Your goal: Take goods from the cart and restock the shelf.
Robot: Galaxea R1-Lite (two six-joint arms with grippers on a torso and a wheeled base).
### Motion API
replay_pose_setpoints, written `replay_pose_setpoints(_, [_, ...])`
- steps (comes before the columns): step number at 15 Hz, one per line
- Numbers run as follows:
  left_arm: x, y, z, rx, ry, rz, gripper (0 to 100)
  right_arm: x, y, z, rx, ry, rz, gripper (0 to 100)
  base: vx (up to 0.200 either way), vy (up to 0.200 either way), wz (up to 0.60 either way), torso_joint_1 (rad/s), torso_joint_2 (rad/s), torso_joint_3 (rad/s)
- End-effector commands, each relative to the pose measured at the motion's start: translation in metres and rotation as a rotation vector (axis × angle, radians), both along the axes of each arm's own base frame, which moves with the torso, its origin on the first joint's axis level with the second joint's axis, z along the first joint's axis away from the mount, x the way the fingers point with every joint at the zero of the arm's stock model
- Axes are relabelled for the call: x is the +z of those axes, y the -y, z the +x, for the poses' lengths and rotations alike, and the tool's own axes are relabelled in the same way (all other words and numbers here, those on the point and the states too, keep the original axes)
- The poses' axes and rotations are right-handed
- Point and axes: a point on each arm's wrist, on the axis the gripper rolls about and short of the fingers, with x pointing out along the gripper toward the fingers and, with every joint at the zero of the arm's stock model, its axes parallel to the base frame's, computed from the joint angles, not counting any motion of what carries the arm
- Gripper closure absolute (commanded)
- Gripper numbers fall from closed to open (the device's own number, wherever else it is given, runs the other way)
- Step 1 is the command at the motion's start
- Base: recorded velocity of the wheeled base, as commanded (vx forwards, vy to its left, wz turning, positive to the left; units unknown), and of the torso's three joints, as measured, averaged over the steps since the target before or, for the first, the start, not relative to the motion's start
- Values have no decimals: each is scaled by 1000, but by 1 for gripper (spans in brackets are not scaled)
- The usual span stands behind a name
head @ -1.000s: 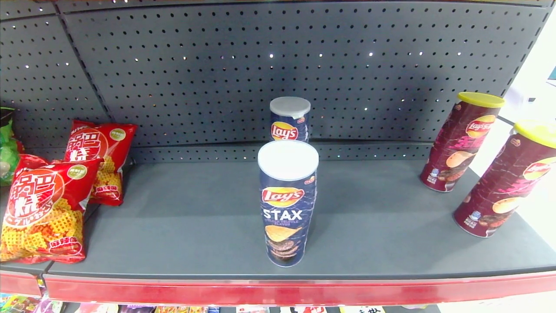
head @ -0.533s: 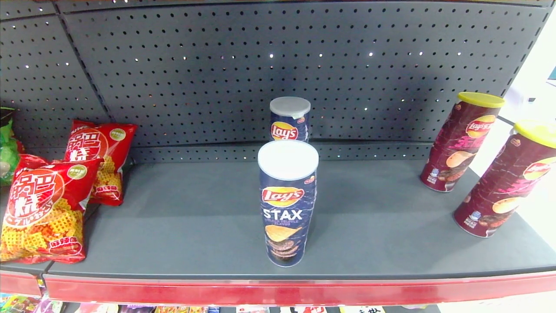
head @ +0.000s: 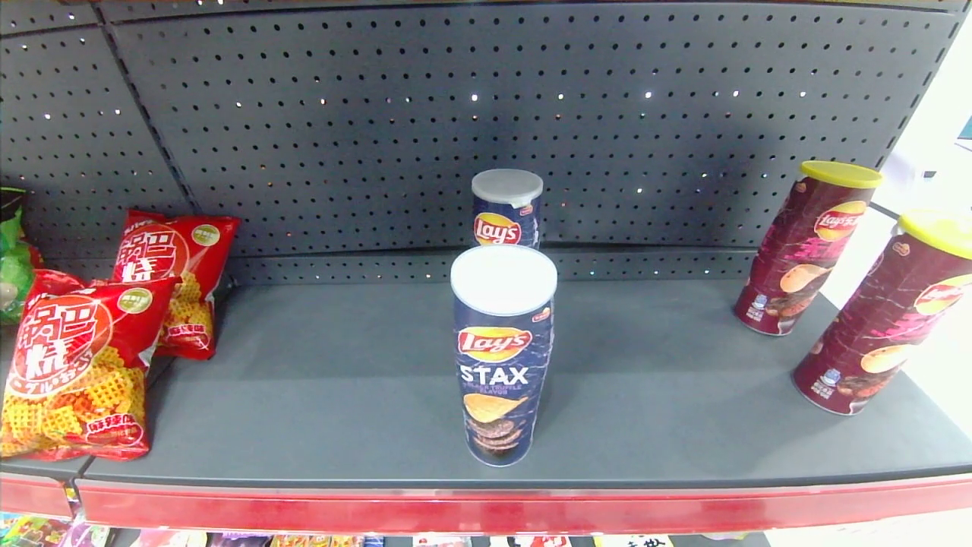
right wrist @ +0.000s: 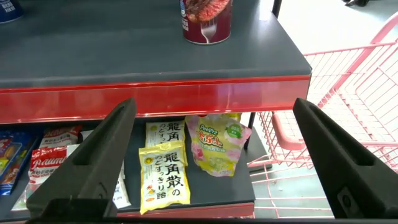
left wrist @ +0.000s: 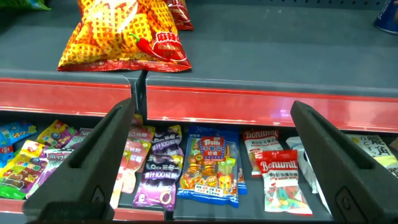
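On the grey shelf (head: 645, 395) two dark blue chip cans stand upright, one at the front middle (head: 501, 357) and one behind it (head: 506, 209) by the pegboard. Two maroon cans with yellow lids (head: 805, 247) (head: 885, 315) stand at the right end. Red snack bags (head: 72, 365) (head: 178, 277) lie at the left. My left gripper (left wrist: 214, 158) hangs open in front of the shelf's red edge (left wrist: 249, 102), holding nothing. My right gripper (right wrist: 217, 155) is open too, below the shelf's right end, with the pink cart (right wrist: 348, 106) beside it.
A lower shelf holds candy packets (left wrist: 208, 165) and yellow and green pouches (right wrist: 165, 168) (right wrist: 217, 146). Bare shelf surface lies on both sides of the front blue can. A perforated back panel (head: 486, 121) closes the shelf behind.
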Motion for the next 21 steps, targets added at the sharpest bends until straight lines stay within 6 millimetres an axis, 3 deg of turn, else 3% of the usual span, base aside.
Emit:
replay_pose_setpoints(1, [0,0,0,0,-2,0,0,0,0,0,0,-2,0,0,0,0,0,0,0,0])
replay_pose_setpoints(21, [0,0,0,0,-2,0,0,0,0,0,-1,-2,3,0,0,0,0,0,0,0])
